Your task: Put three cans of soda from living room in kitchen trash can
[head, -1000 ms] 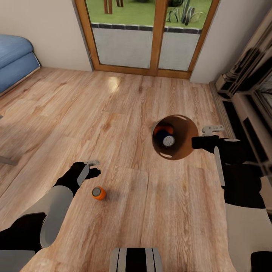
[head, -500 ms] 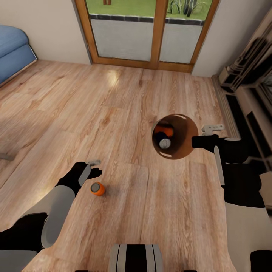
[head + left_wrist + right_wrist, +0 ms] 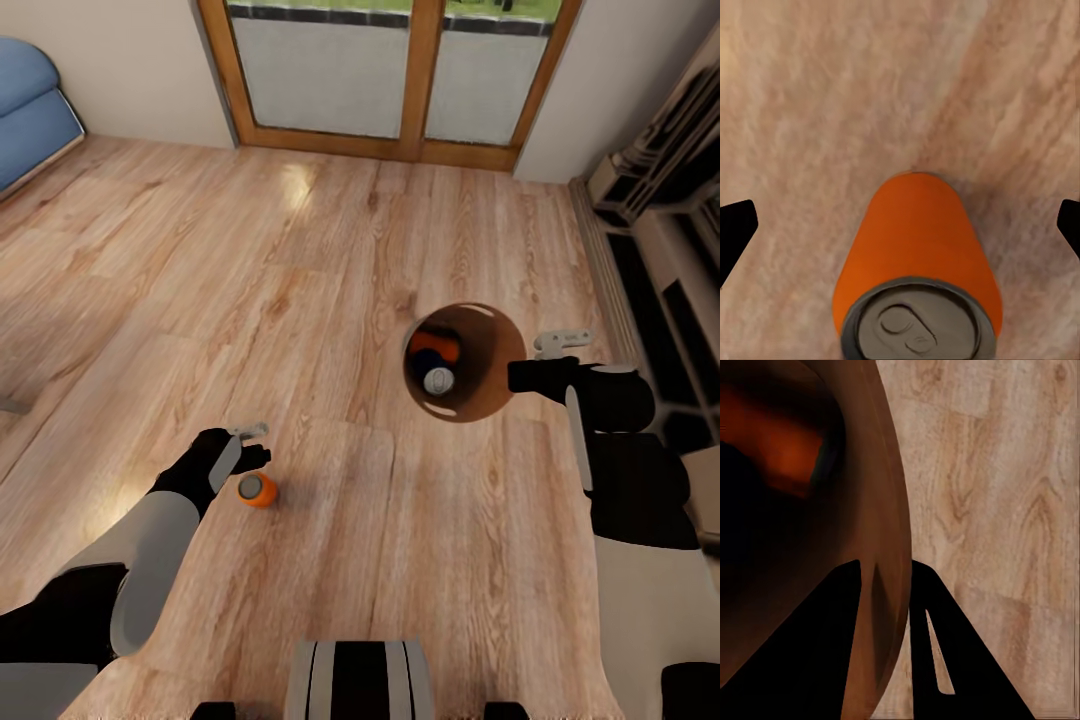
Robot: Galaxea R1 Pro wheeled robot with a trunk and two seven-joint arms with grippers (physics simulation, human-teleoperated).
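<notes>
bright, even daylight from the glass doors (image 3: 385,75) — a pale glare patch on the wood floor (image 3: 296,190), soft shadows, slightly blurry renders.

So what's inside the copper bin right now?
The trash can, pinched at its rim by the right end effector, holds a dark blue can and an orange can behind it. The bin's floor is hidden beneath them. Another orange can stands on the floor.

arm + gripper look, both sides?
Both arms: pale grey-white shells with black joints and black wrists. The left gripper and right gripper have black bodies and black fingers. A thin pale strip runs along the right forearm. No cables or markings legible.
</notes>
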